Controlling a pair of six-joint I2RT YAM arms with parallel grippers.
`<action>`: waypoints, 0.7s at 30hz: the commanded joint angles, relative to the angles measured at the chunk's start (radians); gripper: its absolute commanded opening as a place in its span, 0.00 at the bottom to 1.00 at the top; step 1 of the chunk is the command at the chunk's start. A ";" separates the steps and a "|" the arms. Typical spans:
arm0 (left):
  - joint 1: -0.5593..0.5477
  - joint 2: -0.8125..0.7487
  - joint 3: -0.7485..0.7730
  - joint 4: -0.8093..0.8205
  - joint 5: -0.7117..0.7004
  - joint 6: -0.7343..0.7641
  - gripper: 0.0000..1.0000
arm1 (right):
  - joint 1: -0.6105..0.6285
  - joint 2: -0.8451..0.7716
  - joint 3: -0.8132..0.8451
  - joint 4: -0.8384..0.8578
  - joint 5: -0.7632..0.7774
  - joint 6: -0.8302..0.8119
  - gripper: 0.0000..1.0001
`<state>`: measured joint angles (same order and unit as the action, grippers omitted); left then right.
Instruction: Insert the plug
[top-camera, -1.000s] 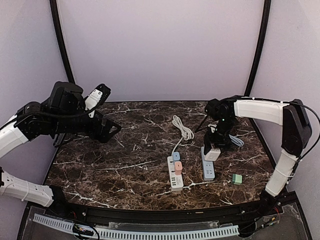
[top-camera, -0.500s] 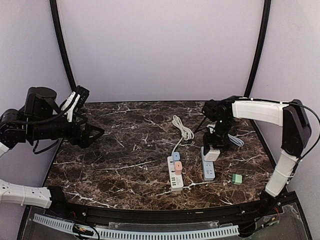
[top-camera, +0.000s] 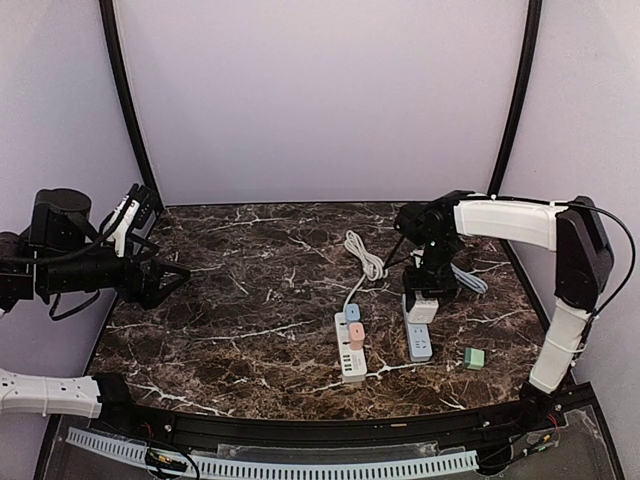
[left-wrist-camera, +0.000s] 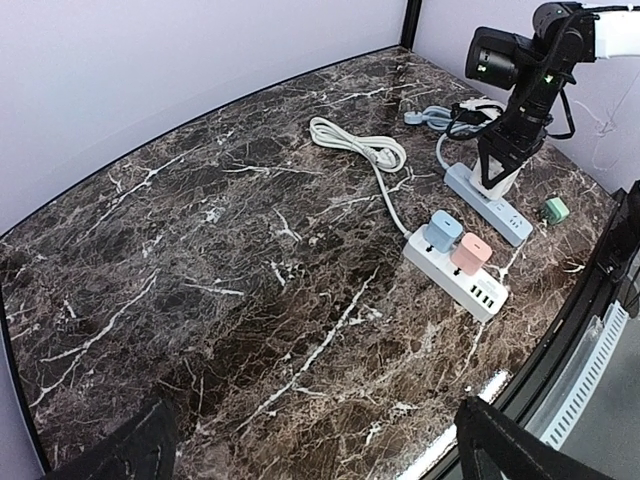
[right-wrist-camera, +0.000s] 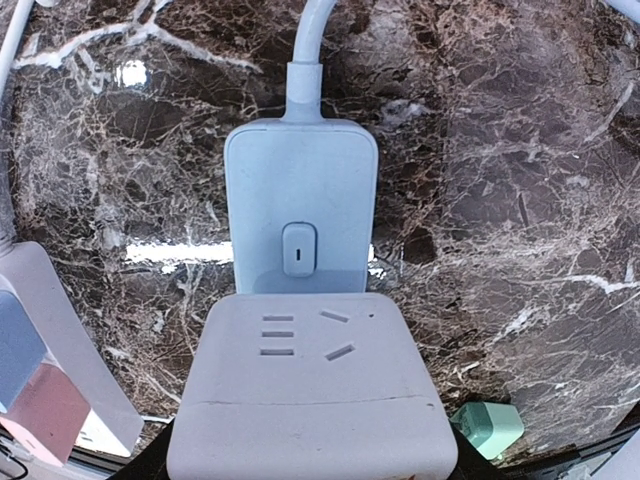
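The right gripper pinches the white plug by its sides, over the cord end of the grey-blue power strip. It looks like rigid, light, smooth plastic, best gripped mid-body and kept square. The left gripper, spread wide, hangs far left of the strip.

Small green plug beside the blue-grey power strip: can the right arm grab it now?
Probably not yet. The small green plug lies unblocked, but the right gripper holds a white adapter block over the blue-grey power strip.
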<state>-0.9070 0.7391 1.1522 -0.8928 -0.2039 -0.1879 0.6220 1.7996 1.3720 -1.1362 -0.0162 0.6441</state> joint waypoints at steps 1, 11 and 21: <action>0.002 0.034 0.009 -0.030 -0.044 -0.019 0.99 | 0.011 0.048 0.008 -0.093 0.021 0.009 0.00; 0.002 0.163 -0.002 0.082 -0.103 -0.032 0.99 | 0.014 0.029 -0.022 -0.064 0.003 0.016 0.00; 0.002 0.273 0.017 0.195 -0.110 -0.022 0.99 | 0.015 0.061 0.018 -0.082 0.013 -0.009 0.00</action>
<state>-0.9070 0.9901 1.1568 -0.7574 -0.3008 -0.2226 0.6270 1.8236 1.3830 -1.1538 -0.0135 0.6434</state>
